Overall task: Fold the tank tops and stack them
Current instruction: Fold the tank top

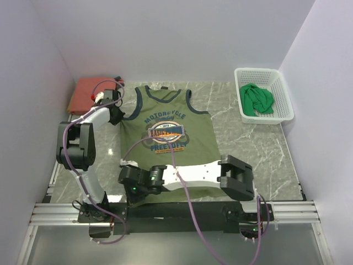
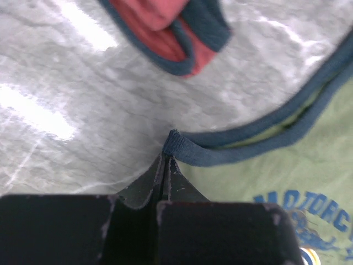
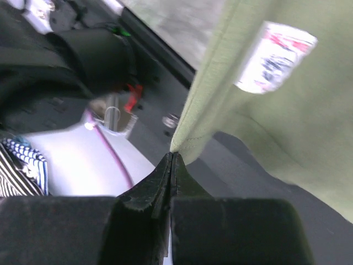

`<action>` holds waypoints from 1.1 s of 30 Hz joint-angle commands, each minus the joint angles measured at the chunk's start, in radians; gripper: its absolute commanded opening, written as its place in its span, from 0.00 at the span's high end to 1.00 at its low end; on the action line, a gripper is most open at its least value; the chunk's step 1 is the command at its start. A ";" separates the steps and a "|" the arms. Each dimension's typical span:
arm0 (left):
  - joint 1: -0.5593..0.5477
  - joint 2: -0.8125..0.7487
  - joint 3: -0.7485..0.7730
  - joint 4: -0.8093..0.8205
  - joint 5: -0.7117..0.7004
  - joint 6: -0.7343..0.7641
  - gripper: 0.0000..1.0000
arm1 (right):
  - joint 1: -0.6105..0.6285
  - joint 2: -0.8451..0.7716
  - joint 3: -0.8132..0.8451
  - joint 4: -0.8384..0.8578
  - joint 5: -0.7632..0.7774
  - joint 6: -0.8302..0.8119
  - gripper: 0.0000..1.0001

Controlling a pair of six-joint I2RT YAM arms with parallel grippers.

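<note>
The olive green tank top (image 1: 168, 138) with navy trim and a chest graphic lies spread face up mid-table. My left gripper (image 1: 118, 117) is shut on the navy trim at its left armhole, and the left wrist view shows the jaws (image 2: 167, 158) closed on the trim's folded corner (image 2: 179, 146). My right arm reaches across to the top's near-left hem corner. My right gripper (image 1: 124, 182) is shut on that corner (image 3: 173, 156) and holds the hem (image 3: 209, 105) lifted. The rust-red top (image 1: 88, 94) lies at the back left. The bright green top (image 1: 257, 99) sits bunched in the basket.
The white mesh basket (image 1: 282, 96) stands at the back right by the wall. The rust-red top's dark-trimmed edge (image 2: 187, 33) lies just beyond my left gripper. A metal rail (image 1: 176, 212) and the arm bases run along the near edge. White walls enclose three sides.
</note>
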 commanded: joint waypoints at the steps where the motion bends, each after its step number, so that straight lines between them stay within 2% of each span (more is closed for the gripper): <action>1: -0.026 -0.051 0.082 0.016 0.028 -0.002 0.99 | -0.026 -0.153 -0.101 0.056 -0.020 -0.003 1.00; 9: -0.124 0.019 0.243 -0.044 0.038 -0.017 0.99 | -0.078 -0.344 -0.380 0.136 0.017 0.035 1.00; 20: -0.262 0.157 0.386 -0.069 0.041 -0.032 0.99 | -0.086 -0.530 -0.654 0.246 0.046 0.139 1.00; 33: -0.341 0.236 0.404 -0.043 0.037 -0.045 0.99 | -0.121 -0.651 -0.897 0.295 0.086 0.199 1.00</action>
